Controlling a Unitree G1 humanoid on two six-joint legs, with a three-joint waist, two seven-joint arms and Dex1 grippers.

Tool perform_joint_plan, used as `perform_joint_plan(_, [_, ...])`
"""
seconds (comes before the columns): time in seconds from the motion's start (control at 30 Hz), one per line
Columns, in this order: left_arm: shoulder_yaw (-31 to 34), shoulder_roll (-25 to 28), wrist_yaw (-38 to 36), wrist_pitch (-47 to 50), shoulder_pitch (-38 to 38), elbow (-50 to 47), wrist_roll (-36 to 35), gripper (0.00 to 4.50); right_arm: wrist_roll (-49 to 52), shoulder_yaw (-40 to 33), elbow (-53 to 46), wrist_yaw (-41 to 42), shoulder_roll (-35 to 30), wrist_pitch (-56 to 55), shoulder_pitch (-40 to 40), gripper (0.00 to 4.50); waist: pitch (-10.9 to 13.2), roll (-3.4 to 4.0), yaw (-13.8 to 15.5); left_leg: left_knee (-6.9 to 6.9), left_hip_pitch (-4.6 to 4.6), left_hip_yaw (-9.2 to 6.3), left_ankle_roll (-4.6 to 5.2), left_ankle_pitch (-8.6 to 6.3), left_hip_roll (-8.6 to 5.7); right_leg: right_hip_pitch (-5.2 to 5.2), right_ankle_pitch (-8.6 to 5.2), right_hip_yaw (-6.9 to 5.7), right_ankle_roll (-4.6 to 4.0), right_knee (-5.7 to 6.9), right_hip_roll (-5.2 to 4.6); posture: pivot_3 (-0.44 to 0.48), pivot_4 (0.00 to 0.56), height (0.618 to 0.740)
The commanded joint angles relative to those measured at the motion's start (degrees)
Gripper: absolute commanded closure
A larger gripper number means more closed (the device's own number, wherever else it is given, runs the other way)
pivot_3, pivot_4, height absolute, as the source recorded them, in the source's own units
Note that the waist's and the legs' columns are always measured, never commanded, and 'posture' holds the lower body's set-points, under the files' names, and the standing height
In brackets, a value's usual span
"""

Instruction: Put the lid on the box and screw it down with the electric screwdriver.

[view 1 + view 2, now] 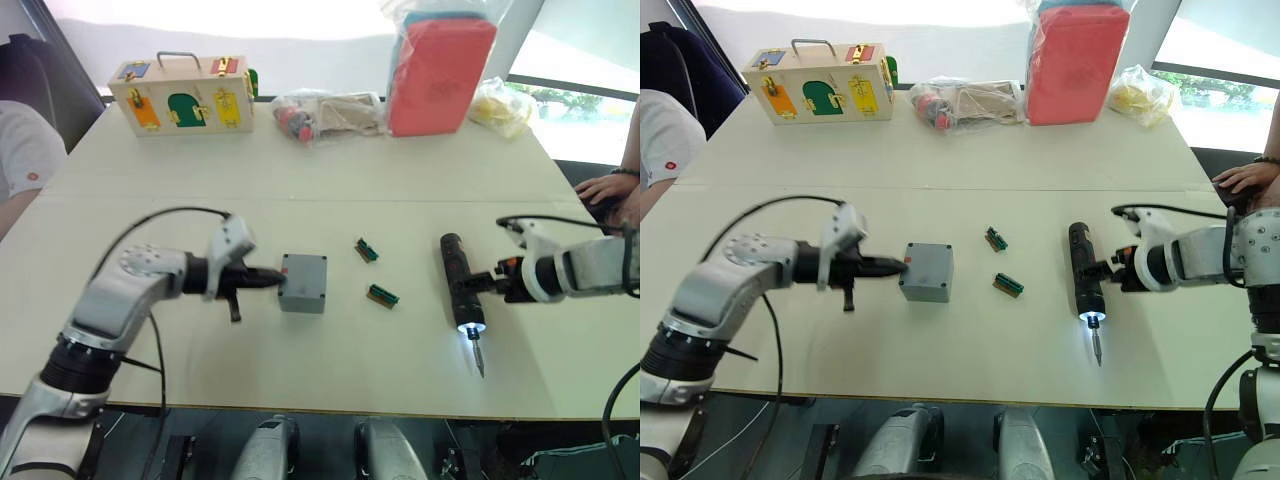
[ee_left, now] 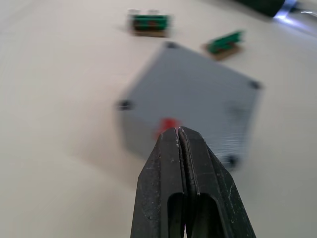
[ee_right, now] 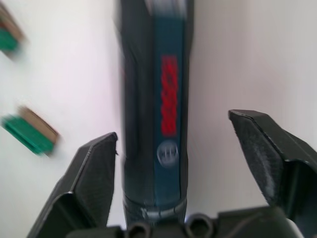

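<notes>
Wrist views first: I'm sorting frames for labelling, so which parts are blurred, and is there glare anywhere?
Left wrist view: the shut left claw is sharp, the grey box beyond it soft. Right wrist view: the electric screwdriver and green connector pieces are smeared. Left eye view: the windows blow out, and the screwdriver's lit tip glares on the table.

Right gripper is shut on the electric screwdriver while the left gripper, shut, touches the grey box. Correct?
Not quite. The right gripper is open, its fingers either side of the electric screwdriver, as the right wrist view shows. The left gripper, shut, does meet the box.
</notes>
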Motion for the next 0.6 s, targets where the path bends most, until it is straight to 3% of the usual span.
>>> perform_joint_plan(0.03, [6.64, -2.48, 3.52, -2.13, -0.17, 0.41, -2.40, 4.50, -2.20, -3.70, -7.19, 13.47, -2.10, -4.79, -4.66, 0.62, 0.00, -0.01, 0.08, -0.01, -0.02, -0.01, 0.00, 0.00, 0.00, -0.02, 0.00, 0.00, 0.00, 0.00, 0.00, 0.000, 0.150, 0.738])
perform_joint_plan(0.17, [5.71, -0.74, 1.21, 2.22, 0.92, 3.67, -3.06, 4.50, -9.03, -2.62, -21.63, 23.90, 1.10, -17.53, 2.09, 0.62, -0.11, -0.21, 0.24, -0.04, -0.01, -0.11, -0.01, -0.01, 0.03, 0.01, 0.00, -0.06, 0.00, 0.00, 0.01, 0.000, 0.150, 0.738])
perform_joint_plan(0.27, [1.32, -0.36, 2.93, 0.70, 2.95, 5.10, 1.82, 4.50, -20.12, 4.24, -31.28, 28.22, 4.15, -29.20, 8.19, 0.62, -0.11, -0.21, 0.14, 0.02, -0.01, -0.07, -0.01, 0.00, 0.01, 0.01, 0.04, -0.02, 0.06, 0.05, -0.03, 0.000, 0.150, 0.738])
perform_joint_plan(0.4, [-1.17, -1.26, 2.28, 1.17, 5.44, 2.17, 2.08, 4.50, -34.85, 13.87, -34.74, 31.33, 6.12, -39.64, 12.64, 0.62, -0.10, -0.21, 0.14, 0.24, -0.02, -0.07, -0.02, -0.01, -0.01, 0.01, 0.06, 0.00, 0.09, 0.20, -0.06, 0.000, 0.150, 0.738])
perform_joint_plan(0.6, [-3.61, -1.91, 1.42, 1.36, 6.97, -0.75, 2.38, 4.50, -41.12, 20.32, -35.23, 33.40, 12.00, -40.88, 16.19, 0.62, -0.10, -0.23, 0.27, 0.41, -0.10, -0.12, -0.06, 0.00, -0.02, 0.01, 0.06, -0.01, 0.08, 0.23, -0.09, 0.000, 0.150, 0.738])
